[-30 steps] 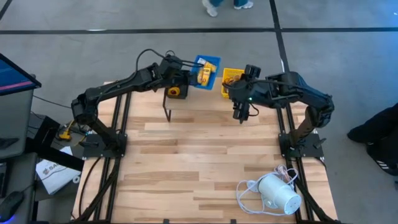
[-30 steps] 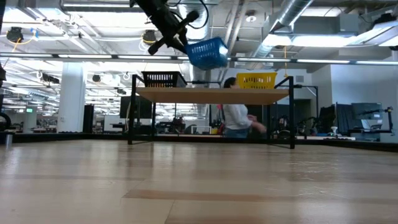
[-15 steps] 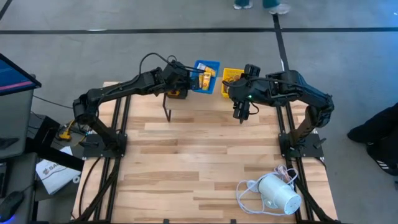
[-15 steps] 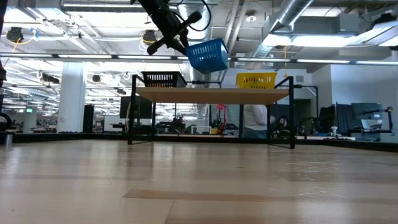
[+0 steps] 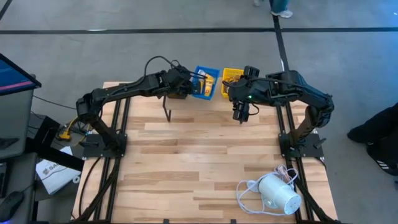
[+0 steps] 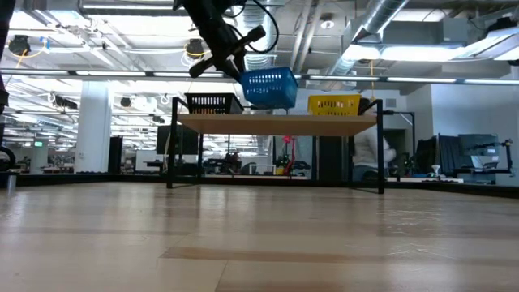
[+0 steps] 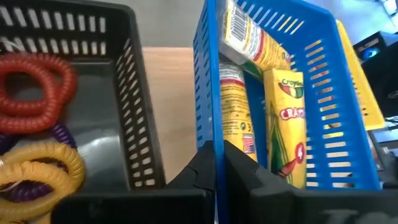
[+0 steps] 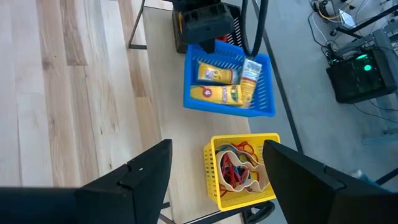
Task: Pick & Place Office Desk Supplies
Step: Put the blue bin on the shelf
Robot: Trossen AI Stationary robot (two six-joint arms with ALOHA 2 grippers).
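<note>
The left gripper [image 7: 214,163] grips the near wall of a blue slotted plastic basket [image 5: 206,83], its fingers [image 7: 249,174] clenched on either side of that wall. In the low view the blue basket [image 6: 269,88] hangs level just above a raised wooden shelf [image 6: 280,122] at the far edge of the light wooden worktop [image 5: 199,155]; whether its base touches the shelf I cannot tell.

Inside the blue basket stand yellow crayon boxes [image 7: 283,127], packed side by side.

Just beside the blue basket sits a black slotted plastic basket [image 7: 127,124] holding coiled spiral bands: a red one [image 7: 34,93], a yellow one [image 7: 40,171] and a purple one [image 7: 62,134] between them.

On the other side of the blue basket stands a yellow slotted plastic basket [image 8: 239,171] on the same shelf, filled with a tangle of red and tan loose pieces [image 8: 236,168].

The right gripper [image 5: 240,115] hangs above the worktop, near the yellow basket and apart from it. Its fingers [image 8: 134,177] are spread wide and hold nothing.

A white cylindrical device [image 5: 278,194] with a coiled white cord [image 5: 249,190] lies at the worktop's near right corner, well apart from both arms.
</note>
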